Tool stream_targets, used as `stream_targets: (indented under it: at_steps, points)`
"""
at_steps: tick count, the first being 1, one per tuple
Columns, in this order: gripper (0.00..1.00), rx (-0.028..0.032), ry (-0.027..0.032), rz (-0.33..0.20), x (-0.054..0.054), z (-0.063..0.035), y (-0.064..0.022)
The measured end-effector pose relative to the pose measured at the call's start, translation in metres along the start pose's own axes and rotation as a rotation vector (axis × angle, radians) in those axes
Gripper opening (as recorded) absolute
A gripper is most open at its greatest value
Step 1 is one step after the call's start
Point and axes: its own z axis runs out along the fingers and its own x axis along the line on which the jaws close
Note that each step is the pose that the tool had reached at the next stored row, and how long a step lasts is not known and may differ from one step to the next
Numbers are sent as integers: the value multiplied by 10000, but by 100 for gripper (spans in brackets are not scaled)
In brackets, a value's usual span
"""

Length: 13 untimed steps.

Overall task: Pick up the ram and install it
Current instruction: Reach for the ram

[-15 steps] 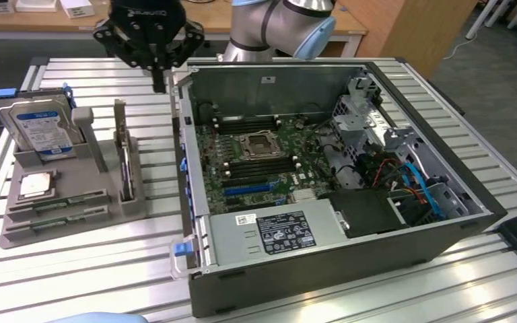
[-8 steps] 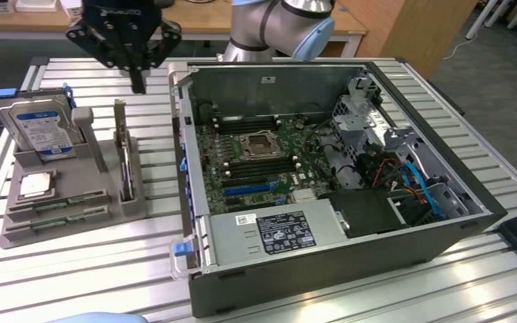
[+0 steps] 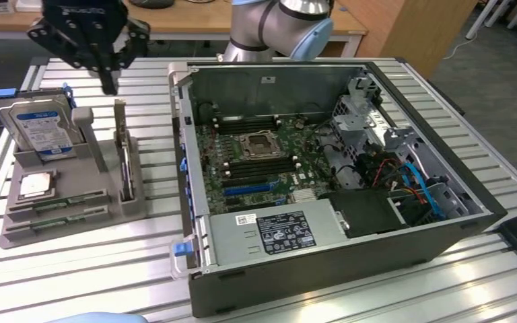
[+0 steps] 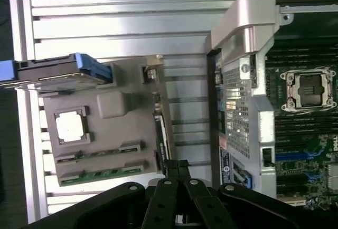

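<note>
Green ram sticks sit on edge in the grey holder (image 3: 79, 215), two in its front slots (image 3: 59, 202) (image 4: 100, 175), and an expansion card sits in the long side slot (image 3: 128, 171) (image 4: 160, 134). My gripper (image 3: 108, 86) hangs above the far end of that side slot, apart from the holder. Its black fingers are shut with nothing between them. In the wrist view the shut gripper (image 4: 177, 167) lies just past one end of the side-slot expansion card. The open computer case (image 3: 186, 168) shows the motherboard's dark memory slots (image 3: 258, 165) beside the CPU socket (image 3: 256, 143).
The holder also carries a blue-labelled hard drive (image 3: 38, 128) standing upright and a square silver CPU chip (image 3: 36, 184). The case's raised side wall stands close beside the holder. Everything rests on a slatted metal table (image 3: 88, 269).
</note>
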Motion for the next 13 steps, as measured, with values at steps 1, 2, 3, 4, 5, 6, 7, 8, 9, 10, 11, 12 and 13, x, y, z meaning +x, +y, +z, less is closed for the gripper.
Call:
stream_targets:
  at_steps: [1,2,3,4,5,6,7,8,9,10,11,12,13]
  points:
    - [10,0,0,-1,45,-1,-3]
    - [10,0,0,1,90,-3,-6]
    - [10,0,0,1,133,-4,-10]
    - [10,0,0,1,178,-5,-12]
    - [10,0,0,1,224,-6,-16]
    - [10,0,0,0,272,-8,-19]
    - [10,0,0,-1,316,-9,-23]
    - [10,0,-1,0,361,-9,-26]
    - [10,-1,-1,1,406,-11,-29]
    - [10,0,0,1,451,-12,-32]
    - [10,1,0,1,496,-14,-35]
    - [10,0,-1,0,543,-14,-38]
    - [10,0,0,-1,588,-16,-42]
